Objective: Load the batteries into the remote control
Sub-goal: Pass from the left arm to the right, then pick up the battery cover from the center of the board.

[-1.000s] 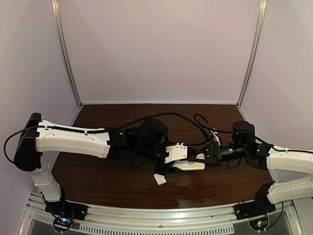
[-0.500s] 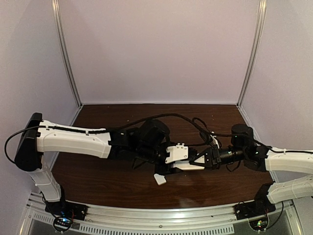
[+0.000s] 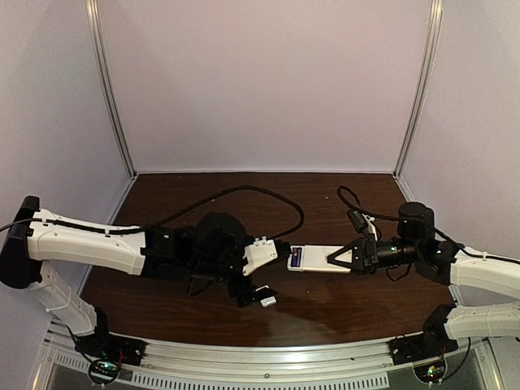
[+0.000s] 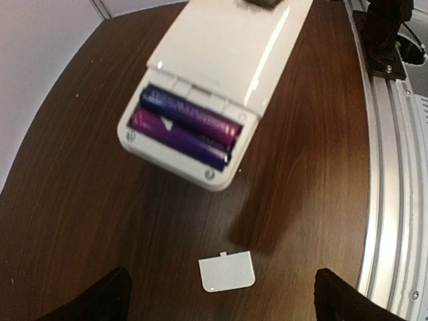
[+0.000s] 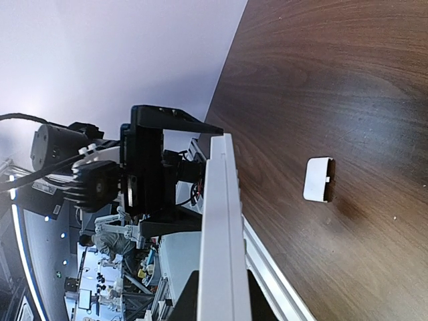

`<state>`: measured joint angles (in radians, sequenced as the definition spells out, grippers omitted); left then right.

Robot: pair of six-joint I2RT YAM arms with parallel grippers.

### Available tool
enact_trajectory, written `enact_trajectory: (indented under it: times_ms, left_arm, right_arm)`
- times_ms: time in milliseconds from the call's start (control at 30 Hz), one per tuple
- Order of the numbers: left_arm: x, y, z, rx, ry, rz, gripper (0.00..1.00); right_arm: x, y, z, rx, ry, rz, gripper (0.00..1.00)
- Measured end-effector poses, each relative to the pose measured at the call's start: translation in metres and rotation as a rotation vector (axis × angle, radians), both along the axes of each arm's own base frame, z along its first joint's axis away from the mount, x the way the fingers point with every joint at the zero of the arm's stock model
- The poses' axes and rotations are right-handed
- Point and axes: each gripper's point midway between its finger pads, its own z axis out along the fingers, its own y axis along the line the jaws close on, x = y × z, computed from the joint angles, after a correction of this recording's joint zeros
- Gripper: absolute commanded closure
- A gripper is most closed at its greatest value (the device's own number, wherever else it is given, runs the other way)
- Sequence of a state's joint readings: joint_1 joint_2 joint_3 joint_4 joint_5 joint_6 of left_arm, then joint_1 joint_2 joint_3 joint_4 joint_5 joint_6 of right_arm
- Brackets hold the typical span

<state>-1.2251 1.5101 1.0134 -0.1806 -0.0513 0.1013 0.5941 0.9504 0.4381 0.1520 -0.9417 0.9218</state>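
Dark wood surface (image 3: 162, 313) | remote control (image 3: 313, 257) held above it, right gripper (image 3: 333, 260) clamped on one end | batteries (image 4: 184, 127) both seated in open bay | left gripper (image 4: 221, 309) spread, empty | loading looks done; next likely: pick up loose cover (image 4: 227, 271), slide it on

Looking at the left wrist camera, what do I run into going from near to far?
left end effector's fingers → batteries in the open bay → plain back of the remote control → white cover piece on the table
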Motion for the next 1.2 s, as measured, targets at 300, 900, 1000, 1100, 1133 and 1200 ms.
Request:
enact_trajectory:
  times_ms: [300, 900, 1000, 1100, 1133, 1200]
  left_arm:
    - [0.001, 0.037, -0.083, 0.140, 0.157, 0.209, 0.07]
    - [0.008, 0.024, -0.139, 0.174, 0.229, 0.236, 0.22]
    - [0.014, 0.023, -0.140, 0.158, 0.240, 0.240, 0.25]
    - [0.019, 0.021, -0.141, 0.148, 0.247, 0.239, 0.31]
    - [0.020, 0.020, -0.141, 0.146, 0.250, 0.236, 0.33]
    - [0.021, 0.017, -0.142, 0.140, 0.254, 0.226, 0.37]
  right_arm:
    - [0.011, -0.022, -0.014, -0.059, -0.001, -0.060, 1.00]
    - [0.005, -0.027, -0.025, -0.075, 0.012, -0.030, 1.00]
    - [0.005, -0.027, -0.024, -0.074, 0.010, -0.027, 1.00]
    - [0.004, -0.027, -0.025, -0.077, 0.009, -0.025, 1.00]
    - [0.004, -0.028, -0.027, -0.081, 0.011, -0.024, 1.00]
    - [0.002, -0.029, -0.030, -0.093, 0.015, -0.020, 1.00]
